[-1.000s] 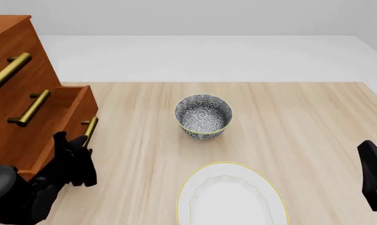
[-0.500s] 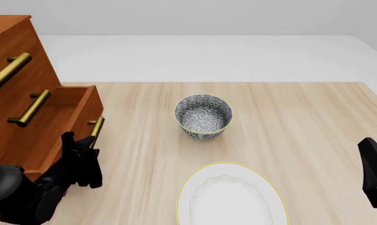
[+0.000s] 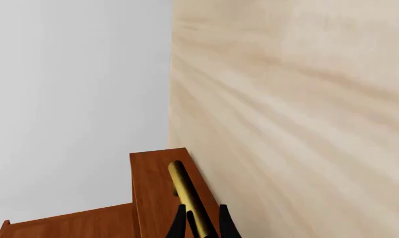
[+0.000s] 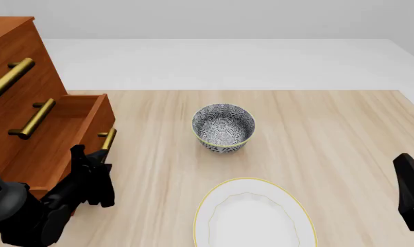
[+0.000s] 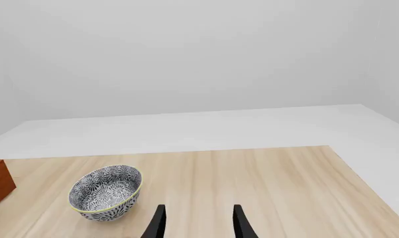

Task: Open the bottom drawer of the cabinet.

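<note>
The reddish-brown cabinet (image 4: 15,56) stands at the table's left. Its bottom drawer (image 4: 63,131) is pulled out over the table, its open box showing. My left gripper (image 4: 97,162) is shut on the drawer's brass bar handle (image 4: 108,139). In the left wrist view the handle (image 3: 186,193) runs between the two black fingertips (image 3: 178,225) of the gripper (image 3: 199,229). My right gripper (image 5: 197,223) stands open above the table's right side with nothing between its fingers; in the front view only the right arm (image 4: 410,198) shows at the edge.
A patterned bowl (image 4: 223,127) sits mid-table; it also shows in the right wrist view (image 5: 105,192). A white plate with a yellow rim (image 4: 252,216) lies near the front edge. The two upper drawers, with brass handles (image 4: 11,77), are shut.
My left gripper has moved right and toward the front, pulling the bottom drawer farther out of the cabinet. The right arm has stayed still.
</note>
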Controlling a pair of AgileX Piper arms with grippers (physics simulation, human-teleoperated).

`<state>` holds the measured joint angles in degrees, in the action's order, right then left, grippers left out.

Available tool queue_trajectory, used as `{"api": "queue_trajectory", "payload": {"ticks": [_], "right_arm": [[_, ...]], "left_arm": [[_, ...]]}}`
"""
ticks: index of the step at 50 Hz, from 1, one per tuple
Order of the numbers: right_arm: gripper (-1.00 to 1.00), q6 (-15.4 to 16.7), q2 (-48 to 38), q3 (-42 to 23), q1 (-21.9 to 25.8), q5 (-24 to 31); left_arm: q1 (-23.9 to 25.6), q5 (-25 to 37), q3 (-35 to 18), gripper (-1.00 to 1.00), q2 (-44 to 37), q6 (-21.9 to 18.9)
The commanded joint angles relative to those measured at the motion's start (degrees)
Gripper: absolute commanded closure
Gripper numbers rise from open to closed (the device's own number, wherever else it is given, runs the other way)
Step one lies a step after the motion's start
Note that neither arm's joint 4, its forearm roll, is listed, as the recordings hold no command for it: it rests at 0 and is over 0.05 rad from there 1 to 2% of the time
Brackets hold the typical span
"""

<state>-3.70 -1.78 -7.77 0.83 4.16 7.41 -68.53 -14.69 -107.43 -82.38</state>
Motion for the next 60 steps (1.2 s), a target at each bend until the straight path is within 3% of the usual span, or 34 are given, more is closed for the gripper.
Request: {"api": "queue_trajectory", "payload": {"ticks": [1,14,15,37,60], "right_arm": [[-1.0,0.1,0.3,0.1,0.0,0.2],[-1.0,0.0,0.3,0.1,0.0,0.2],[-1.0,0.0,0.3,0.1,0.0,0.2],[-1.0,0.0,-2.3,-1.1,0.0,-1.4],[-1.0,-0.1,-1.8,-1.3,0.0,-0.9]], "left_arm": [[2.0,-1.4,-3.5,1.0,-0.9,-0.7],[1.6,-1.4,-3.4,1.0,-1.3,0.0],[1.4,-1.4,-3.4,-1.0,-1.5,-0.3],[1.0,-1.4,-2.9,-1.0,-1.0,-0.8],[3.9,-1.4,2.8,-1.0,4.8,-0.1]]}}
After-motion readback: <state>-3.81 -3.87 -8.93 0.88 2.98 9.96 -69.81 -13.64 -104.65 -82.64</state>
